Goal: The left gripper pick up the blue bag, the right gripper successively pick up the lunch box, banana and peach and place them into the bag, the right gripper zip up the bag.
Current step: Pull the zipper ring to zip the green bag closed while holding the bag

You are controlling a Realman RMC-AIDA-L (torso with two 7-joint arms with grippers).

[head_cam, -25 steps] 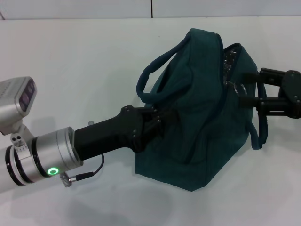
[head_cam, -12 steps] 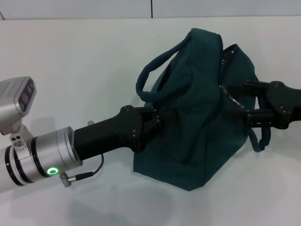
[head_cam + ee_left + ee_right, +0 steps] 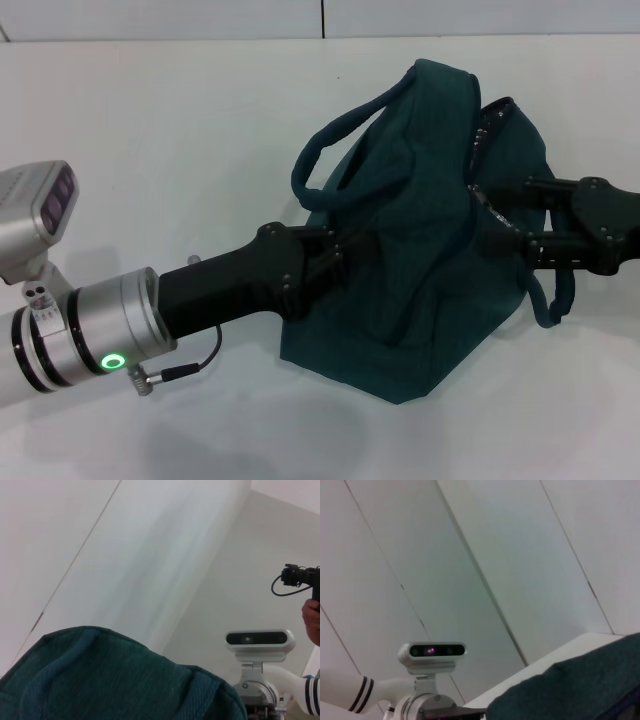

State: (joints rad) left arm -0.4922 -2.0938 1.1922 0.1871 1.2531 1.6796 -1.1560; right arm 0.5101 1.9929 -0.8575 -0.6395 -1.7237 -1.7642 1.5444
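Note:
The blue bag (image 3: pixel 420 270) stands on the white table, its loop handles up and its mouth partly open along the zipper line. From the left, my left gripper (image 3: pixel 335 258) is shut on the bag's side fabric. Coming in from the right, my right gripper (image 3: pixel 490 218) is pressed into the bag's top at the zipper line, fingers closed on it; the pull itself is hidden. Teal fabric of the blue bag (image 3: pixel 115 680) fills the near part of the left wrist view, and the blue bag (image 3: pixel 580 690) also shows in the right wrist view. The lunch box, banana and peach are out of view.
The white table (image 3: pixel 150 130) stretches around the bag, with a wall seam behind it. One loose handle (image 3: pixel 548 300) hangs down by the right gripper. Both wrist views show the other arm's wrist camera (image 3: pixel 257 639).
My right gripper has slid left along the bag's top and turned. The foil-lined opening seen earlier is still partly open. The left gripper has held still.

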